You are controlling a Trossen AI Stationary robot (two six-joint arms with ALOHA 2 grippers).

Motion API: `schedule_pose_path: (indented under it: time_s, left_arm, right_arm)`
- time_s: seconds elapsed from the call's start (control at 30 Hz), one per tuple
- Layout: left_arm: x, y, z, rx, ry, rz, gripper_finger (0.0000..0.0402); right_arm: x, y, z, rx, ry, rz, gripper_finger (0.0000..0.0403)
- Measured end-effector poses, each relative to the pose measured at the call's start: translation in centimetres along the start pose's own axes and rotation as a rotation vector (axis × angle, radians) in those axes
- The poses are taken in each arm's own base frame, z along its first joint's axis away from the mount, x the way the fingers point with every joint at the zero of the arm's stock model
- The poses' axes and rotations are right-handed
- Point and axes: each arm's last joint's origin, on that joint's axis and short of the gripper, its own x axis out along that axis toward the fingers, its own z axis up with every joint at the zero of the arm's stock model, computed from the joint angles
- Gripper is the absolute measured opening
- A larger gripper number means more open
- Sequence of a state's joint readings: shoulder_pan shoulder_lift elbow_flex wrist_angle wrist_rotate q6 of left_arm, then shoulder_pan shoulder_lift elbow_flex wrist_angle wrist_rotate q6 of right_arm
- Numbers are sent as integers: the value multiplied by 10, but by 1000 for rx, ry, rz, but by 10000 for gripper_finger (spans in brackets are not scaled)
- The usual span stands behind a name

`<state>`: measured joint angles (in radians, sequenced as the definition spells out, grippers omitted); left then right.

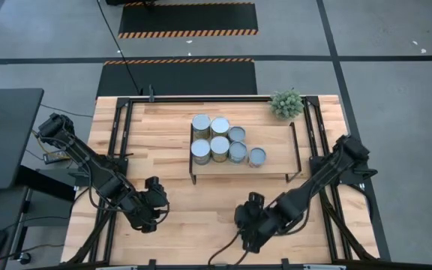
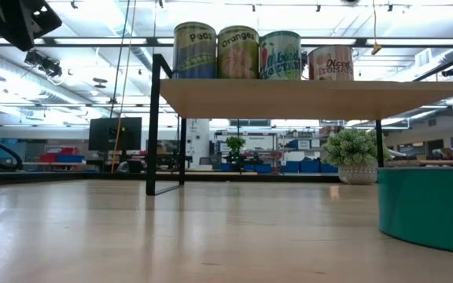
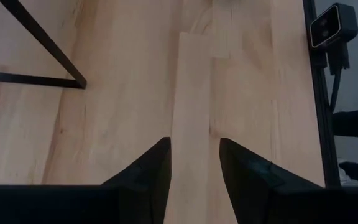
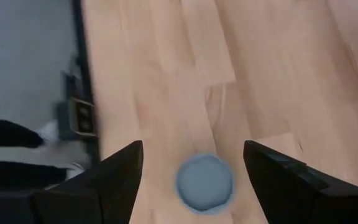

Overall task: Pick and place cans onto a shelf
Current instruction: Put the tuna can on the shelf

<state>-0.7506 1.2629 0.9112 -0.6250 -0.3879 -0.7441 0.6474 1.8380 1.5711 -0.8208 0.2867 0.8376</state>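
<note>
Several cans [image 1: 220,139] with pale round tops stand on the low light-wood shelf [image 1: 276,169] at the table's far middle; the low view shows them in a row [image 2: 238,51] on the board [image 2: 305,98]. One more can with a pale blue-grey top [image 4: 205,183] stands upright on the tabletop under my right gripper [image 4: 192,146], hidden in the high view. My right gripper [image 1: 247,221] points down, open, with its fingers well above this can. My left gripper [image 1: 154,206] hangs open and empty over bare table [image 3: 194,142].
A small potted plant [image 1: 286,103] stands at the table's far right corner, beside the shelf. A small camera [image 3: 331,25] sits at the table's near edge. A teal round body [image 2: 431,208] shows close to the low camera at the right. The shelf's black legs [image 3: 42,46] stand beyond my left gripper.
</note>
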Motion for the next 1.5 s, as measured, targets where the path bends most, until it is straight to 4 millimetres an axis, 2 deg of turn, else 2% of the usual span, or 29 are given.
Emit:
schedule_pose_path:
  time_s: [0.17,0.3,0.47,0.63,0.7,1.03,1.5]
  left_arm:
    - [0,0,0,-1,0,0,142]
    - [1,1,1,-7,-1,5,142]
    - [1,1,1,-10,-1,5,142]
    - [1,1,1,-15,-2,4,142]
    - [1,1,1,-17,-3,4,142]
    - [1,1,1,-14,-4,7,142]
    - [1,1,1,-9,-4,7,142]
  right_arm:
    - [30,3,-14,-67,98,-68,284]
    - [51,4,-22,-141,198,-48,285]
    - [71,4,-26,-249,286,-4,320]
    - [74,1,-23,-357,289,14,385]
    - [74,0,-22,-391,289,18,395]
    - [88,-6,-33,-529,296,68,385]
    - [106,-18,-49,-533,276,48,364]
